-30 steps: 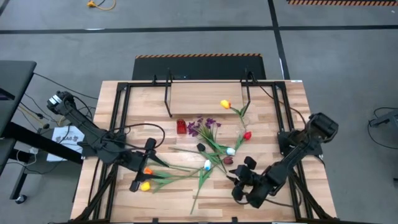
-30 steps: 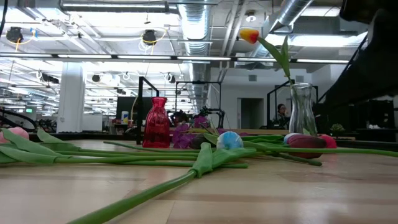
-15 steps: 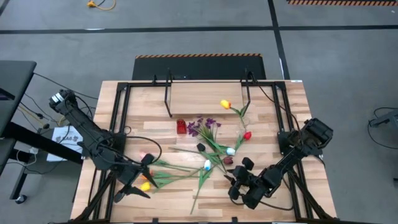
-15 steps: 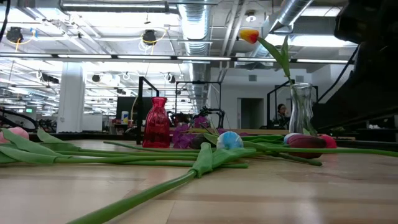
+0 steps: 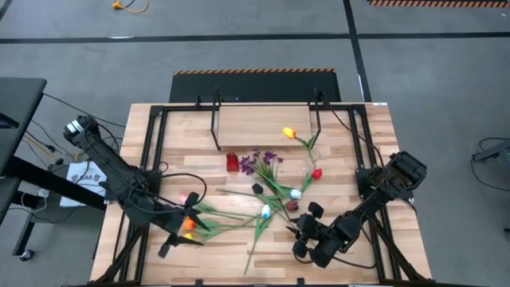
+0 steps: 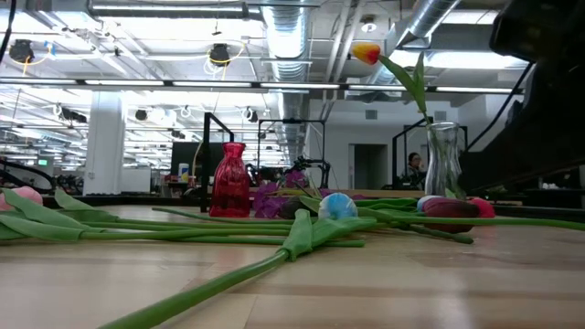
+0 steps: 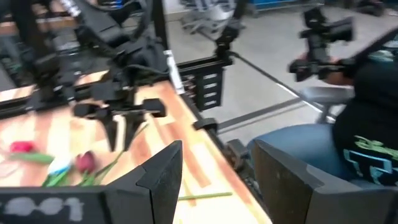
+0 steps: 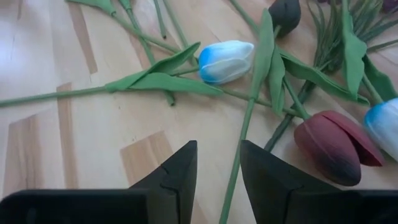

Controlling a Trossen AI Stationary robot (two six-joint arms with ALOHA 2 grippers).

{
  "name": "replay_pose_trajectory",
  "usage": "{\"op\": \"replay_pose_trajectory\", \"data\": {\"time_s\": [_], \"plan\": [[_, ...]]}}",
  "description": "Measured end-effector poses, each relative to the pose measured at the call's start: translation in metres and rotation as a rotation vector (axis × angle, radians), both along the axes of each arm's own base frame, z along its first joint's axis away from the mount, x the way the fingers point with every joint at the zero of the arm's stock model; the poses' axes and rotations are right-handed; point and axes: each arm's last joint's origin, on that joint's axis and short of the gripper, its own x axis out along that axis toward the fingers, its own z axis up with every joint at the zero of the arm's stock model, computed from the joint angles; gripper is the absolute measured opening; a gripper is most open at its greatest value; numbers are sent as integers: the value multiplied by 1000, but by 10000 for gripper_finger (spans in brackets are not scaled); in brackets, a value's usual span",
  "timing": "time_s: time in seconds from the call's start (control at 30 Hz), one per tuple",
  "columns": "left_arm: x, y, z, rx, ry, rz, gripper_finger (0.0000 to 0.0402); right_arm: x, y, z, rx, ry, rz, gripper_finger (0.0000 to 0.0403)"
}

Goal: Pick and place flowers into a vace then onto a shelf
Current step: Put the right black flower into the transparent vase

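We see the right gripper hovering with jaws narrowly parted and empty near the table's front edge, a green stem between them and the maroon tulip just beside. The left gripper, jaws apart and empty, hangs by the front left corner.

A white tulip tipped in blue lies just ahead of the black right gripper, a dark maroon tulip beside it, stems green. By the black left gripper sit orange and pink blooms. Red vase; pale plank table.
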Motion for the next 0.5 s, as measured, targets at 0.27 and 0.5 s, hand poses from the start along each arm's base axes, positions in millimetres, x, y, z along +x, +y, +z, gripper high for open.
{"op": "replay_pose_trajectory", "data": {"time_s": [0.27, 0.5], "plan": [[1, 1, -1, 5, 3, 29, 182, 7, -6, -3, 34, 120, 99, 114], [2, 1, -1, 18, -3, 29, 182, 15, -15, -4, 76, 191, 136, 114]]}}
